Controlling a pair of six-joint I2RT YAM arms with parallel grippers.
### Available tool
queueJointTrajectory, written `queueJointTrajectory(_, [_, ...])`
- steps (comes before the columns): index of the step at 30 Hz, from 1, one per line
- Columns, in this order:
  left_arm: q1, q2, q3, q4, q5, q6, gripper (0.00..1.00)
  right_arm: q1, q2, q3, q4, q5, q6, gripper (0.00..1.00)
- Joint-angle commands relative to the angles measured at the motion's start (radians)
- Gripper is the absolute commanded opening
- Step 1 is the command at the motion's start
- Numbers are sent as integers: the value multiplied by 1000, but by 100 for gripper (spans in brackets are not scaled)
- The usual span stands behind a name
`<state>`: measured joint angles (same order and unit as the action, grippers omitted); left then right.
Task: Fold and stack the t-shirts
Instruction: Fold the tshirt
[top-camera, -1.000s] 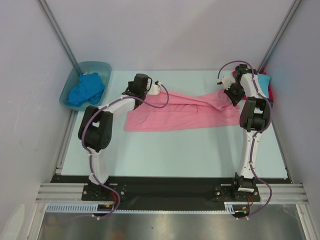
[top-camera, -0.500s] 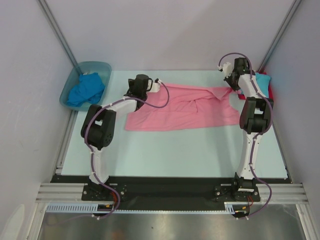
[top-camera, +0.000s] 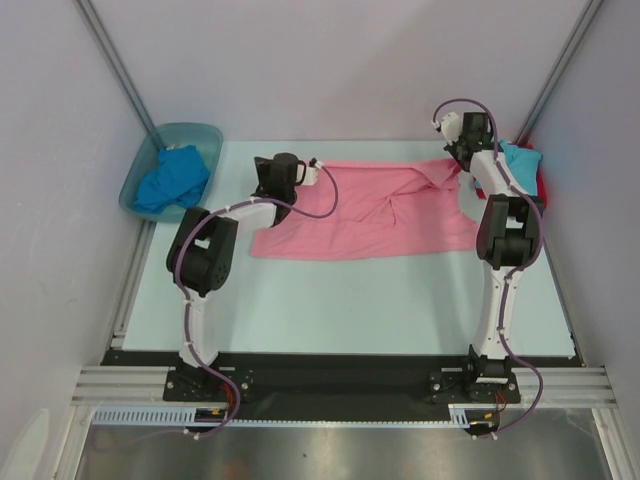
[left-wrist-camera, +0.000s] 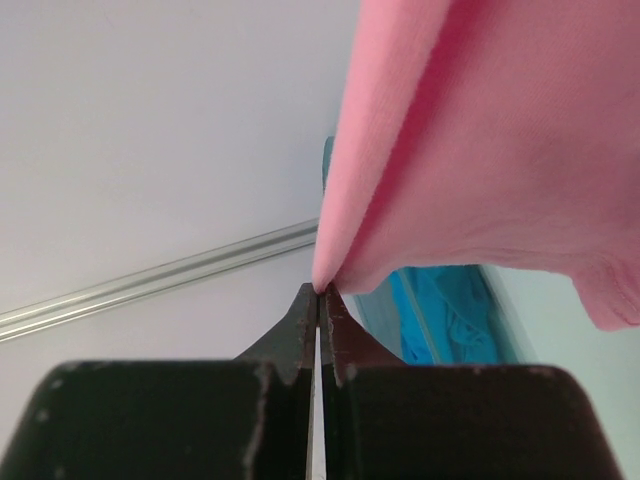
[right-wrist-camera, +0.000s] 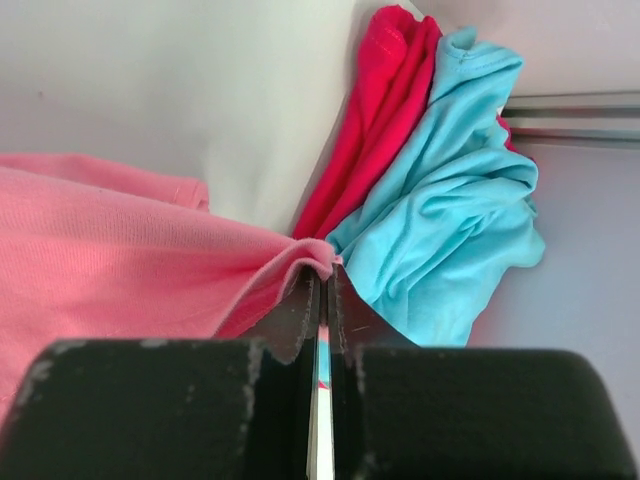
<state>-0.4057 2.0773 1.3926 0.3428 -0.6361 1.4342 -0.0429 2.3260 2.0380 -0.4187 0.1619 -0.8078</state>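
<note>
The pink t-shirt (top-camera: 365, 215) lies spread across the far middle of the table, its far edge lifted at both ends. My left gripper (top-camera: 322, 172) is shut on the shirt's far left corner (left-wrist-camera: 335, 262), pinched at the fingertips. My right gripper (top-camera: 452, 165) is shut on the far right corner (right-wrist-camera: 300, 262). A turquoise t-shirt (right-wrist-camera: 450, 210) and a red t-shirt (right-wrist-camera: 385, 110) lie crumpled at the far right of the table (top-camera: 525, 160). A royal blue t-shirt (top-camera: 170, 180) sits bunched in the tub.
The blue-green translucent tub (top-camera: 195, 135) stands on the table's far left corner. Grey walls close in on three sides, with metal frame rails (top-camera: 120, 70) in the corners. The light table surface (top-camera: 360, 300) reaches to the black base rail.
The right gripper has carried the shirt's held corner away from the arm bases. The folded-over cloth opened out and the shirt now spreads wider toward the back.
</note>
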Motion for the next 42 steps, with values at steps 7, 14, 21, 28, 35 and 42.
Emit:
queueJointTrajectory(7, [21,41,-23,128,-125,95,0,-2,-85,-73,178,67,-22,0])
queueJointTrajectory(14, [76,92,-11,205,-161,161,0,5,-105,-104,244,93,-24,0])
queueJointTrajectory(21, [125,154,54,269,-175,218,0,8,-114,-131,273,105,-22,0])
queueJointTrajectory(28, [143,204,69,357,-174,299,0,9,-108,-131,282,120,-27,0])
queueJointTrajectory(35, [154,248,97,392,-195,342,0,11,-103,-133,293,126,-30,0])
queueJointTrajectory(42, [163,264,117,384,-204,359,0,12,-103,-142,305,134,-30,0])
